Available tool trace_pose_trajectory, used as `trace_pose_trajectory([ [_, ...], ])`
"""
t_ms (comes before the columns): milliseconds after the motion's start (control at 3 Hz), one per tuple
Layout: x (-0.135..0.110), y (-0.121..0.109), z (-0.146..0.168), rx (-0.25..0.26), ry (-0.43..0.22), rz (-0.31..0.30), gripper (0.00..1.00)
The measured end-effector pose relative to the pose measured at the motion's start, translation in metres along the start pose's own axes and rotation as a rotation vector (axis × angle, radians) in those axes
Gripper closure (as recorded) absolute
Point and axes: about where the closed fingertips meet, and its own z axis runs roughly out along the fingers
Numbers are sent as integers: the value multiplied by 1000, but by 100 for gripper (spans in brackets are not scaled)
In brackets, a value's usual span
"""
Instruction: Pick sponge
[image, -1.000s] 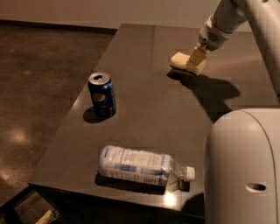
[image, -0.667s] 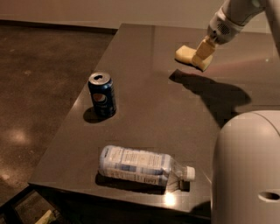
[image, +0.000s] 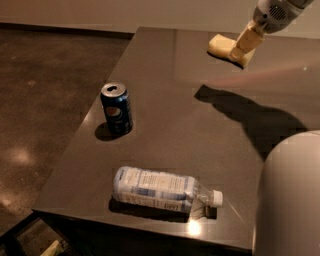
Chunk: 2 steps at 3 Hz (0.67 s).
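The sponge (image: 220, 46) is a pale yellow block at the upper right of the camera view. My gripper (image: 239, 50) reaches down from the top right corner and is shut on the sponge's right part. Its pale fingers (image: 246, 40) clamp the sponge. The sponge hangs above the dark table (image: 165, 85). Its shadow lies apart from it, lower on the tabletop.
A blue soda can (image: 116, 108) stands upright at the table's left. A clear water bottle (image: 160, 190) lies on its side near the front edge. My white body (image: 290, 200) fills the lower right. The floor drops off left of the table.
The gripper has risen up and to the right with the sponge in it. The sponge's shadow has drawn away from it on the table. The can and bottle have not moved.
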Motion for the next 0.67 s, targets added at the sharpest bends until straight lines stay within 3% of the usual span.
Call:
trace_pose_trajectory([
  [333,-23,-2,-14,45,-61,-50,100],
  [667,-23,-2,-13,46,-62,-50,100],
])
